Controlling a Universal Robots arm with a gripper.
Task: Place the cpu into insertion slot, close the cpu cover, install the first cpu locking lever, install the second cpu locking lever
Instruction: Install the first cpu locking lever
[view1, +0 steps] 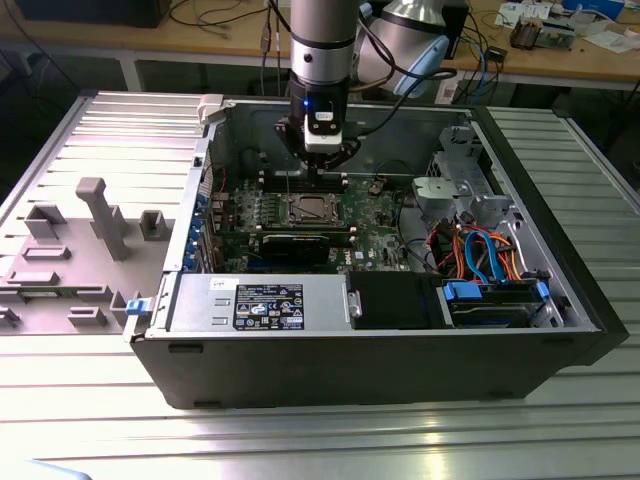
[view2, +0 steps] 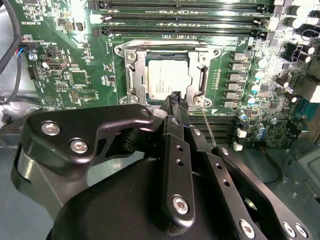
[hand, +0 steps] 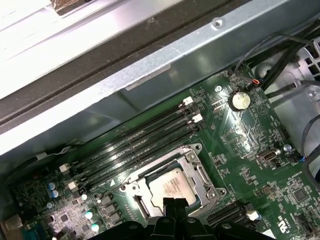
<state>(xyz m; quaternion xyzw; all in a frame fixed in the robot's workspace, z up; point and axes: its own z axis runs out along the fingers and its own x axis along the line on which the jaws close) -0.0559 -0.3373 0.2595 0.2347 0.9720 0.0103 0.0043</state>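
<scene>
Exterior view, from the left: a grey fixture tray (view1: 90, 230), then the open computer case (view1: 400, 370). At upper centre of the frame the gripper (view1: 318, 172) hangs with its fingers pressed together on nothing. The cpu (view1: 304, 208) lies just below it, seated in the insertion slot (view2: 129, 95) and framed by the cpu cover (view2: 202, 75).

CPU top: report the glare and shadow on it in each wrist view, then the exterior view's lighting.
Second wrist view: the cpu is evenly lit with a pale sheen, the dark tool overlapping its edge. First wrist view: soft glare brightens it. Exterior view: bright reflections streak the table.
</scene>
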